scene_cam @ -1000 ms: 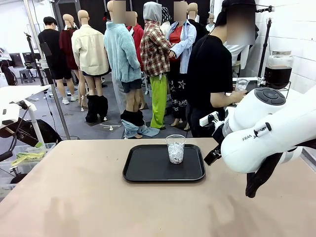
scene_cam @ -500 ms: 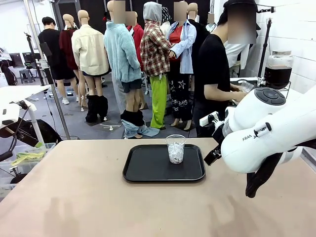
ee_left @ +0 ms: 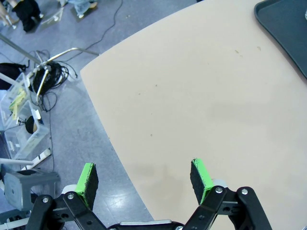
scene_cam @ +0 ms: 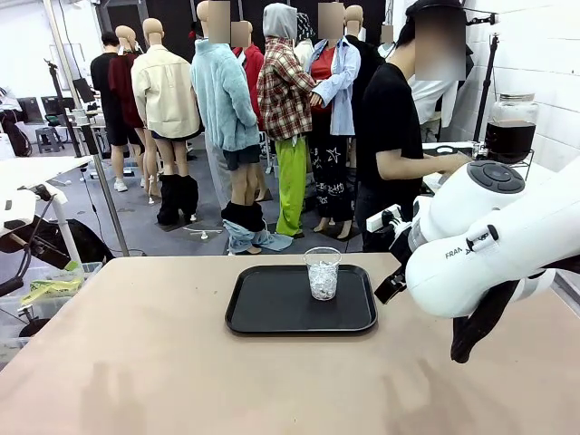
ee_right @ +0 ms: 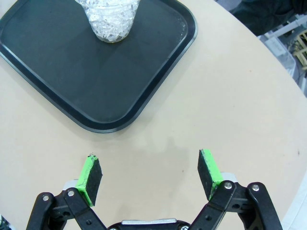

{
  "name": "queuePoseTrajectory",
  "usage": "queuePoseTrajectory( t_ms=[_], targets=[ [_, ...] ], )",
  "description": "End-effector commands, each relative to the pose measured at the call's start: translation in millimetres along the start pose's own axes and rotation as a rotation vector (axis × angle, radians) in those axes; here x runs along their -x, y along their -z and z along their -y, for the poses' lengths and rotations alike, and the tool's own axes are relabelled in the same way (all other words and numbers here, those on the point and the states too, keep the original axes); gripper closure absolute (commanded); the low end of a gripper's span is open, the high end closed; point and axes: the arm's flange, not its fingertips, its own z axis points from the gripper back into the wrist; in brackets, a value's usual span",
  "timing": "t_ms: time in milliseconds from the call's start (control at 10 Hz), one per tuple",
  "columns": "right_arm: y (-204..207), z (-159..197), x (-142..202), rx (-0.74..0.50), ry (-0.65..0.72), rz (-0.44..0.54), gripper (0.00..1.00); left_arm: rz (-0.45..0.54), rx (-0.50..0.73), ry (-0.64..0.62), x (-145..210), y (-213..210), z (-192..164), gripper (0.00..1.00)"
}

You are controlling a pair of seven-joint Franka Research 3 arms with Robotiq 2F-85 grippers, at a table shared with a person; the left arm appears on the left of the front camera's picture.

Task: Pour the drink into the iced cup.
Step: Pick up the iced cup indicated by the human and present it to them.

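The iced cup (scene_cam: 322,272) is a clear plastic cup with ice in its lower half, standing upright on the right half of a black tray (scene_cam: 272,313). In the right wrist view the iced cup (ee_right: 109,19) sits at the top on the tray (ee_right: 72,72), and my right gripper (ee_right: 151,175) hangs open over bare table just short of the tray's near edge. My left gripper (ee_left: 144,179) is open and empty above the table's edge. The dark drink (scene_cam: 507,140) fills a glass jar behind the table at the back right, where a person's hands (scene_cam: 453,163) are busy.
My white right arm (scene_cam: 489,245) bulks over the table's right side. A tray corner (ee_left: 288,24) shows at the top right of the left wrist view, with floor, cables and bins (ee_left: 24,120) beyond the table edge. The tan tabletop (scene_cam: 136,362) is bare at left.
Neither arm nor the iced cup has moved. The person at the back right has turned toward the jar and brought a small clear cup from in front of them over toward it.
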Motion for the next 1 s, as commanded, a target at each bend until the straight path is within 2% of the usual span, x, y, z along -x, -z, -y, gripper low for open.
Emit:
queuePoseTrajectory(
  t_ms=[0, 900],
  targets=[
    [0.1, -0.9, 0.1, -0.001, 0.0, 0.0, 0.0, 0.001, -0.008, 0.002, 0.1, -0.4, 0.7, 0.0],
    [0.1, -0.9, 0.1, -0.001, 0.0, 0.0, 0.0, 0.001, -0.008, 0.002, 0.1, -0.4, 0.7, 0.0]
  ],
)
